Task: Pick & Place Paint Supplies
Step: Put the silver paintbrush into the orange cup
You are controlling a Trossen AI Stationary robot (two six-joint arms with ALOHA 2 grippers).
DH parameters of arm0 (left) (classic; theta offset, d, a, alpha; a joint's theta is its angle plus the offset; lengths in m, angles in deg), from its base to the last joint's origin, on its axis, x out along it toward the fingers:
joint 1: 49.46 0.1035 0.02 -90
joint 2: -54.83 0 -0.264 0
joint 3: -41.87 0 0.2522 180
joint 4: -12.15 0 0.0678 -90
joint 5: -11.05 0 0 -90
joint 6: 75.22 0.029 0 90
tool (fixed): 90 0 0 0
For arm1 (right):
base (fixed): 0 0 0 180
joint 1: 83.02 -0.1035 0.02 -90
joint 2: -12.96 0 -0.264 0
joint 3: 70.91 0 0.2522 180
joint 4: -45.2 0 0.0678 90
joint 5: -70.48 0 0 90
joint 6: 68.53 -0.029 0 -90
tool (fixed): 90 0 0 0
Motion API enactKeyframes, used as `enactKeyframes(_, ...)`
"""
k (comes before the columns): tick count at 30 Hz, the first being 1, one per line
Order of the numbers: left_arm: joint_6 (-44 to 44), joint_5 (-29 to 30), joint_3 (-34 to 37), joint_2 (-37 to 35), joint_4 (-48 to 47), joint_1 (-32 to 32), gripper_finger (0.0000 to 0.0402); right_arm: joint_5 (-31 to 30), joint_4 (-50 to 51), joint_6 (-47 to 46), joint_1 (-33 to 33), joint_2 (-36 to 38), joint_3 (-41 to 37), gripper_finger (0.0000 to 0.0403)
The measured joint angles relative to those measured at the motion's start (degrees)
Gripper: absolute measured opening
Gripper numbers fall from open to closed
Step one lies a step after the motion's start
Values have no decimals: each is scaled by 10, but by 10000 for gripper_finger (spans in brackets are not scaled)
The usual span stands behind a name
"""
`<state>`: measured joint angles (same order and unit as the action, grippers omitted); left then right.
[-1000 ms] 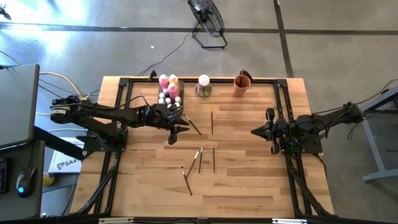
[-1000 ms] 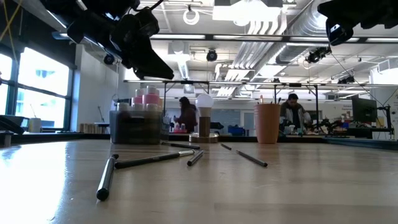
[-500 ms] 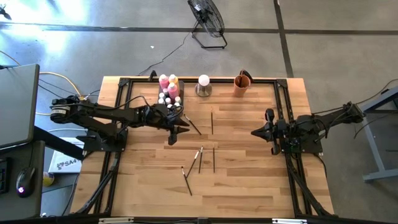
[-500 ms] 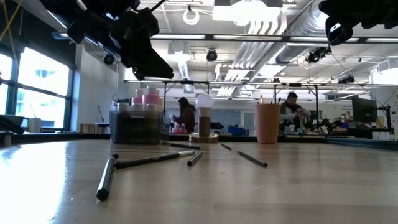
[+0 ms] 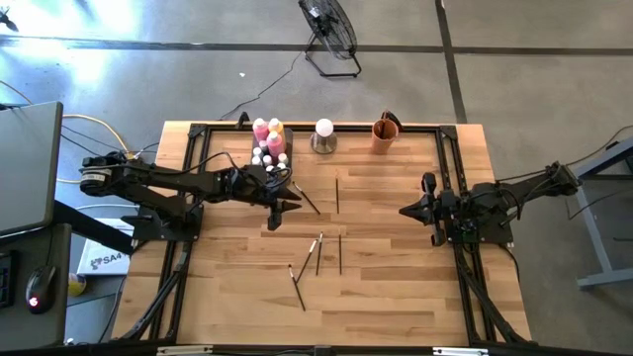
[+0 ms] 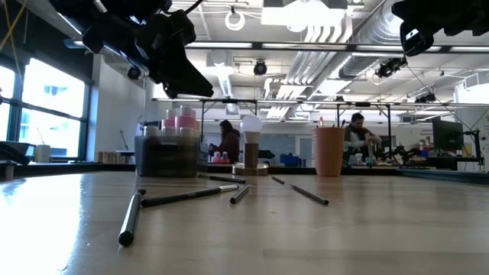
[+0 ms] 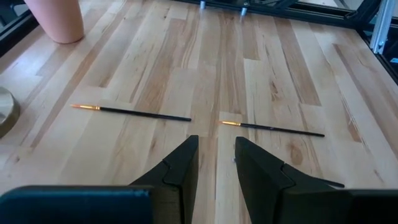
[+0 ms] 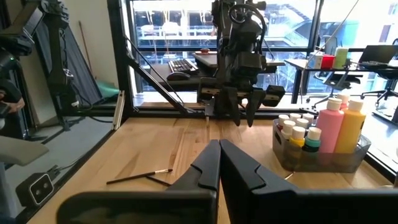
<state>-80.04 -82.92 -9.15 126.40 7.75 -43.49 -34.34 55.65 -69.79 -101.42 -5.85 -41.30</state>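
Note:
Several thin dark paintbrushes lie flat on the wooden table: one mid-table, one slanting beside my left gripper, others nearer the front. Pink and yellow paint bottles and tiny white-capped ones stand in the grey tray at the far edge. My left gripper hovers open well above the table, just near of the tray, nothing between its fingers. My right gripper waits shut, level, at the right.
A white ball on a metal base and an orange cup stand at the far edge, right of the tray. A black frame borders the table. Bare wood lies toward the near edge. People show far behind.

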Motion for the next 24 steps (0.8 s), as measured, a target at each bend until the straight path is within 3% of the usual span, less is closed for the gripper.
enactKeyframes(24, -2, -5, 0, 0, 5, 0, 104, 0, 1, 0, 0, 0, 0, 2)
